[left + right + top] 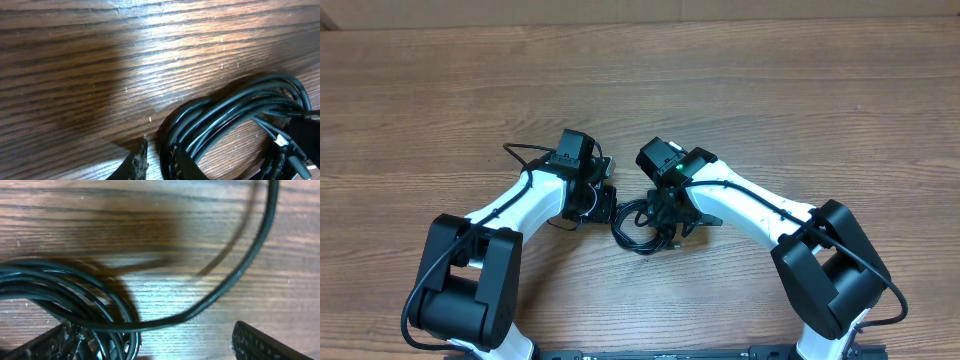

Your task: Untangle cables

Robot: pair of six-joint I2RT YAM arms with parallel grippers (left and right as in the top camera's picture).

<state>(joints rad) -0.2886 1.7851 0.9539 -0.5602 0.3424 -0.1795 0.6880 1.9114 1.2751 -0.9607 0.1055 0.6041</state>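
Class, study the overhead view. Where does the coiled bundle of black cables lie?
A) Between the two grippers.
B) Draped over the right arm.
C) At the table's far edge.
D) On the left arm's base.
A: the cables lie on the table between the left gripper and the right gripper.

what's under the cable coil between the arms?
Bare wood table shows around the cables and through their open loops. Directly beneath the stacked strands nothing can be seen, because the cables themselves cover that patch.
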